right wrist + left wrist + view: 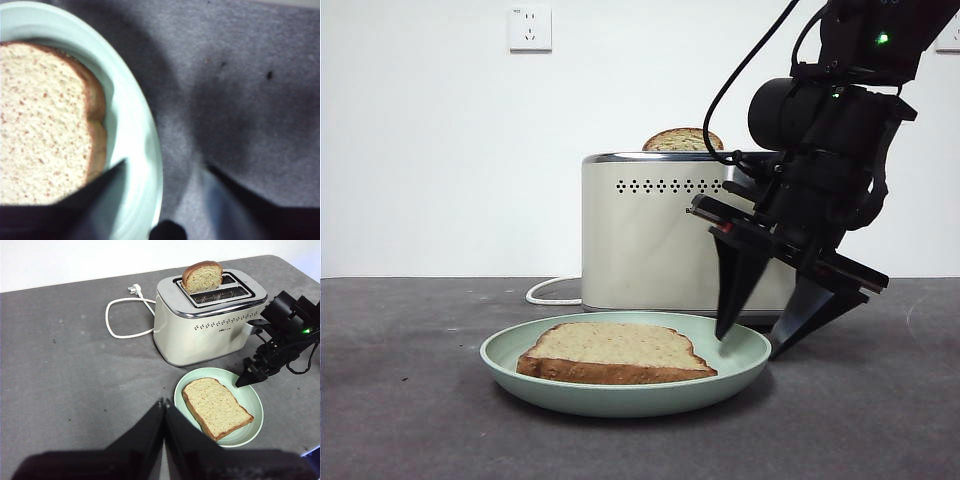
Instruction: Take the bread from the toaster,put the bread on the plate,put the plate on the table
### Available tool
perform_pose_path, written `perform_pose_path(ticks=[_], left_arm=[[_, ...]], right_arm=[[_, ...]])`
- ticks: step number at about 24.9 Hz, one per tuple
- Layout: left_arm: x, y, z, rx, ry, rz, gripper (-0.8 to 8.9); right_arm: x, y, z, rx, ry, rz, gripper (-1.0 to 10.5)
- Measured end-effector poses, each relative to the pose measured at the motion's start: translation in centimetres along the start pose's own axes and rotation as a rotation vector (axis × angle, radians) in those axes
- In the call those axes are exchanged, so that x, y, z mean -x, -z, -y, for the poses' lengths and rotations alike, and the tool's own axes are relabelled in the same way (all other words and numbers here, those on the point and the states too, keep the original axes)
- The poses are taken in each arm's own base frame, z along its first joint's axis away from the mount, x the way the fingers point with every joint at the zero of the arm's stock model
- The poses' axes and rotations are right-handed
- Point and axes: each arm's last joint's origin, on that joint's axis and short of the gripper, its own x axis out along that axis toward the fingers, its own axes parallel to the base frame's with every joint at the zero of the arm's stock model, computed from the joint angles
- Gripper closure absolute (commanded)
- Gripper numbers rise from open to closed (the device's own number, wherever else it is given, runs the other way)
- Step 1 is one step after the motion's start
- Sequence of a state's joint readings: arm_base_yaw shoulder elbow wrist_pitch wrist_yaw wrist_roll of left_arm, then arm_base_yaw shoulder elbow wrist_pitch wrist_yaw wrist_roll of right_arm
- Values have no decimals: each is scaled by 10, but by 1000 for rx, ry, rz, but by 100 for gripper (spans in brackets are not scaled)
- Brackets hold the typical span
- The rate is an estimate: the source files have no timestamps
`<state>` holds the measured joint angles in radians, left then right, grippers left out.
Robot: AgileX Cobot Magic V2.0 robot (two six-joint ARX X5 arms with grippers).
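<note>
The bread (615, 352) lies flat on the mint-green plate (620, 400), which rests on the table (420, 420) in front of the cream toaster (640, 240). My right gripper (748, 343) is open and low at the plate's right edge, one jaw over the rim and one outside it. The right wrist view shows the bread (40, 125), the plate rim (135, 135) and the open gripper (166, 165) astride the rim. My left gripper (164, 402) is shut and empty, held above the table, back from the plate (250, 395) and bread (216, 407).
A second, darker slice (683, 140) stands in the toaster's far slot (202, 276). The white cord (120, 315) loops on the table to the left of the toaster (200, 335). A wall socket (530, 28) is on the back wall.
</note>
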<state>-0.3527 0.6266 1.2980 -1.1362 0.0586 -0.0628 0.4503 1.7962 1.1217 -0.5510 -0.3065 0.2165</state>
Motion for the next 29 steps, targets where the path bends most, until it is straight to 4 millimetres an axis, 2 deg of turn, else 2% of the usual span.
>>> perform_pose_path(ticks=[3,7,11,14,17,19,21,26,29], left_arm=[[0,0,0,0,0,0,822],[0,0,0,-3,0,0,822],[0,0,0,-3,0,0,822],[0,0,0,-10,0,0,822],[0,0,0,-11,0,0,822],[0,0,0,-11,0,0,822],[0,0,0,-11,0,0,822],[0,0,0,-11,0,0,822],[0,0,0,-11,0,0,822]], right_arm=[[19,-1,-6,22,-12,54,443],[79,12,-25,96,-40,158,447],[143,50,-51,258,-70,233,453],[175,76,-63,337,-98,295,515],[199,99,-70,392,-125,344,526],[211,113,-72,416,-140,368,608],[221,126,-73,436,-154,384,740],[235,150,-71,457,-167,383,949],[239,158,-68,457,-165,371,959]])
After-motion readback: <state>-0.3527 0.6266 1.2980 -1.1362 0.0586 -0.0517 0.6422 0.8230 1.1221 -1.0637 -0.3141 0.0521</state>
